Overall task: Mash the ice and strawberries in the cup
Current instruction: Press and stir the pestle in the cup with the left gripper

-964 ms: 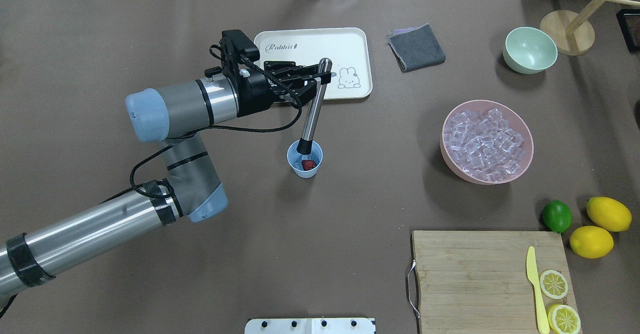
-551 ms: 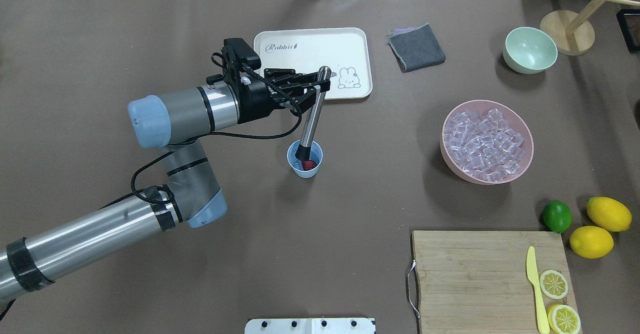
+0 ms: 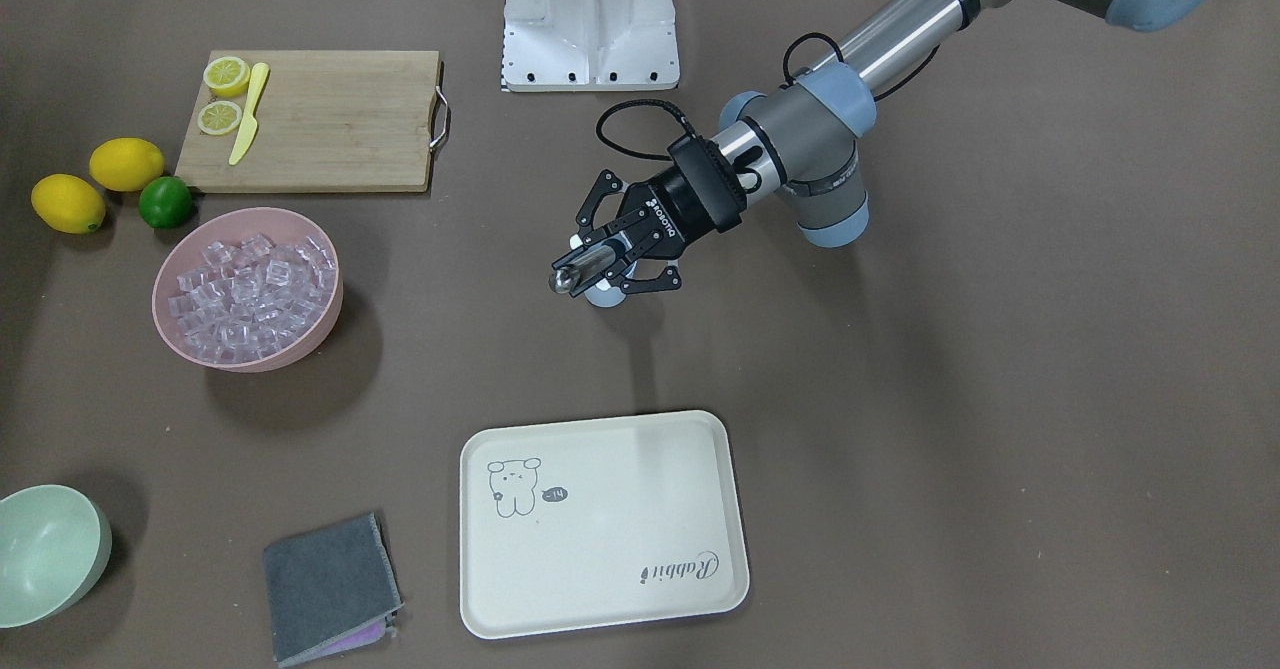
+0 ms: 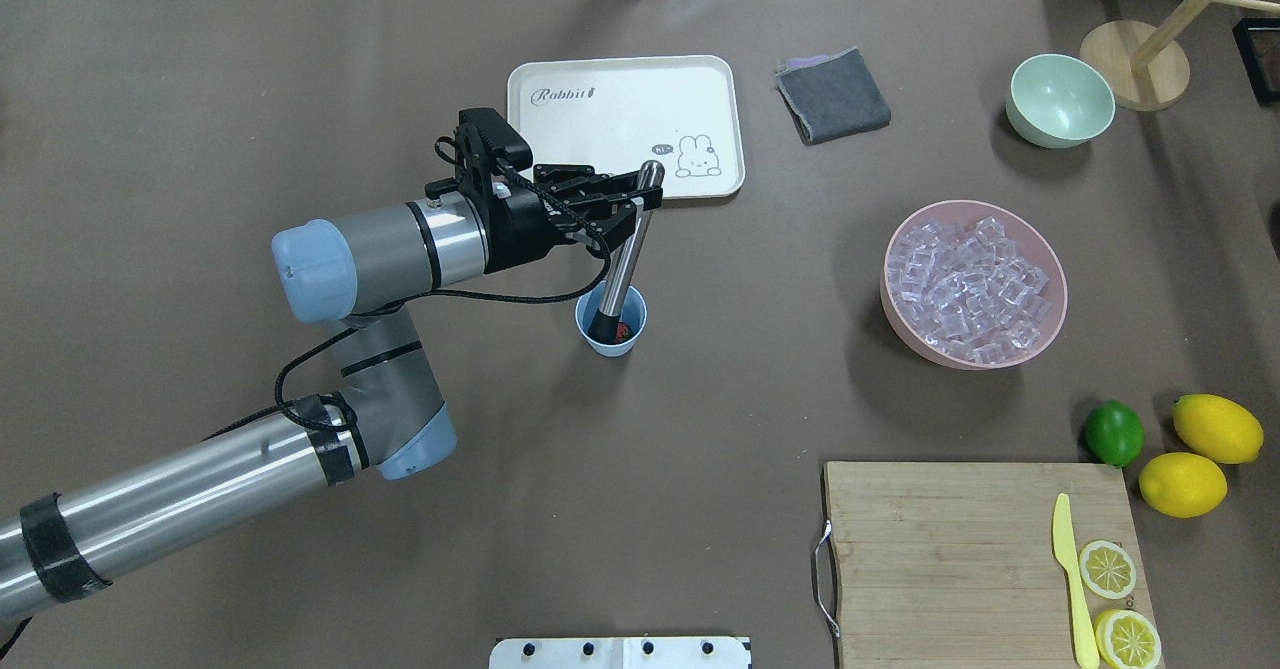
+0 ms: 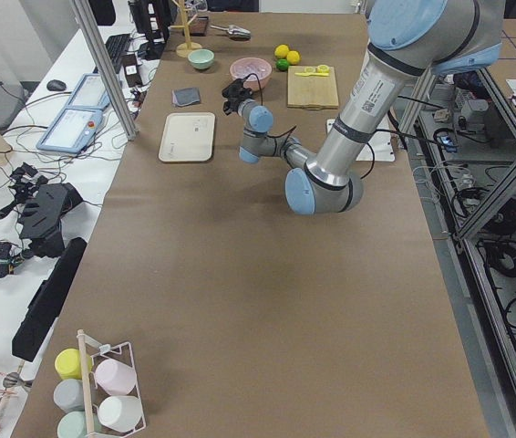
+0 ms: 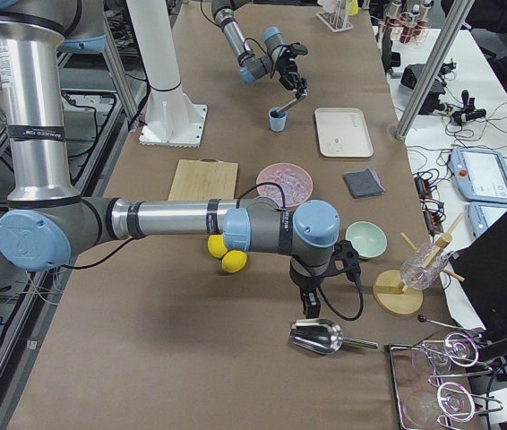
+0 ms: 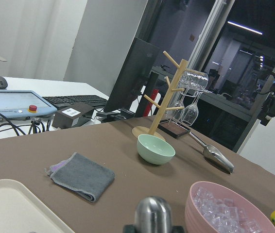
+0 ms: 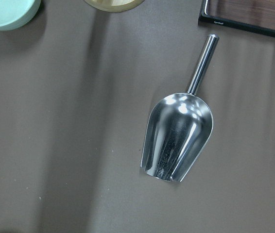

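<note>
My left gripper [image 4: 625,204] is shut on a metal muddler [image 4: 624,264] near its top. The muddler leans down into the light-blue cup [image 4: 611,339], with its black tip deep inside. A bit of the red strawberry [image 4: 625,330] shows beside the tip. I cannot make out ice inside the cup. Several clear ice cubes [image 4: 970,284] fill the pink bowl [image 4: 884,284] to the right. In the front-facing view the gripper [image 3: 605,261] covers most of the cup. My right gripper [image 6: 305,303] hangs over a steel scoop [image 8: 179,136]; I cannot tell whether it is open or shut.
A cream tray [image 4: 600,119] lies just behind the cup. Farther right are a grey cloth [image 4: 833,95], a pale-green bowl [image 4: 1060,101] and a wooden stand [image 4: 1135,64]. Near right lie a cutting board [image 4: 950,549] with knife and lemon slices, a lime [image 4: 1113,433] and lemons [image 4: 1217,428].
The left gripper has come nearer and lower, driving the muddler deeper into the cup. The muddler's tip now covers most of the strawberry. The cup has stayed in place.
</note>
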